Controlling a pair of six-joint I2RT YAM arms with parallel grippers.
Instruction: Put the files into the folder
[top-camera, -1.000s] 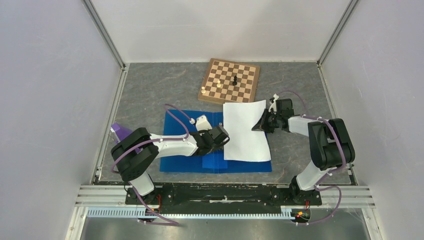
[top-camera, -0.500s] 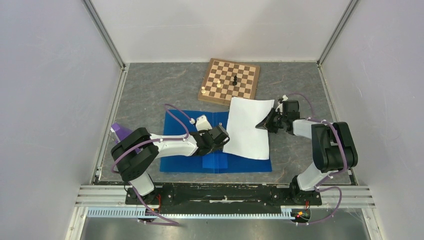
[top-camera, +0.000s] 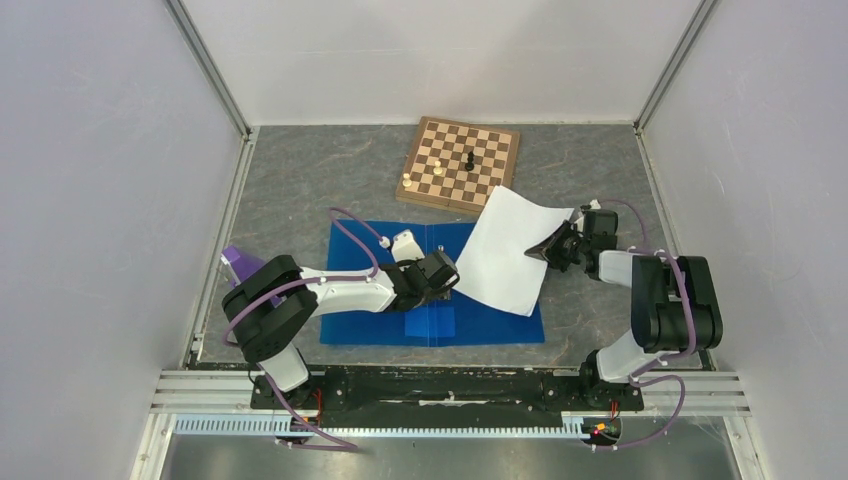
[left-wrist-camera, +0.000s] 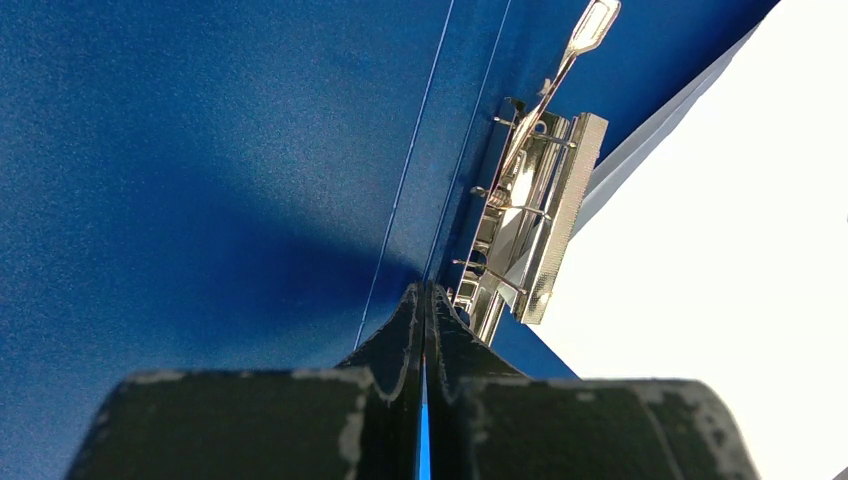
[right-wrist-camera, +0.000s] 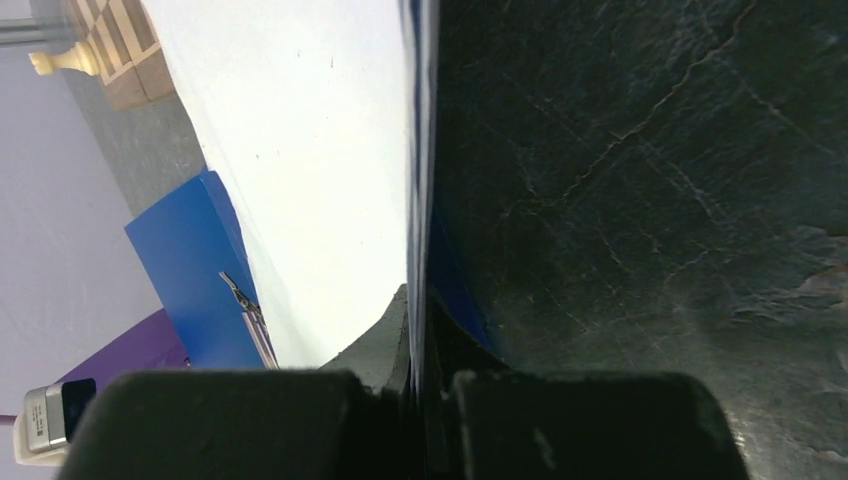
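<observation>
The blue folder (top-camera: 370, 300) lies open and flat on the grey table. My left gripper (top-camera: 447, 285) is shut, its tips (left-wrist-camera: 425, 290) resting on the folder (left-wrist-camera: 200, 150) at the spine crease, beside the metal clip (left-wrist-camera: 540, 210). The files (top-camera: 505, 255), a thin stack of white sheets, lie tilted across the folder's right half, their far corner reaching the chessboard. My right gripper (top-camera: 545, 252) is shut on their right edge (right-wrist-camera: 420, 300) and holds it raised. The white sheets fill the left of the right wrist view (right-wrist-camera: 310, 150), with the folder (right-wrist-camera: 185, 250) beyond them.
A wooden chessboard (top-camera: 460, 162) with a few pieces stands at the back, just behind the files; one pale pawn (right-wrist-camera: 55, 62) shows in the right wrist view. A purple object (top-camera: 240, 265) sits left of the folder. Grey enclosure walls close in both sides.
My right gripper has moved right and slightly back with the files. The sheets have swung clockwise and slid right across the folder. The left arm has not moved.
</observation>
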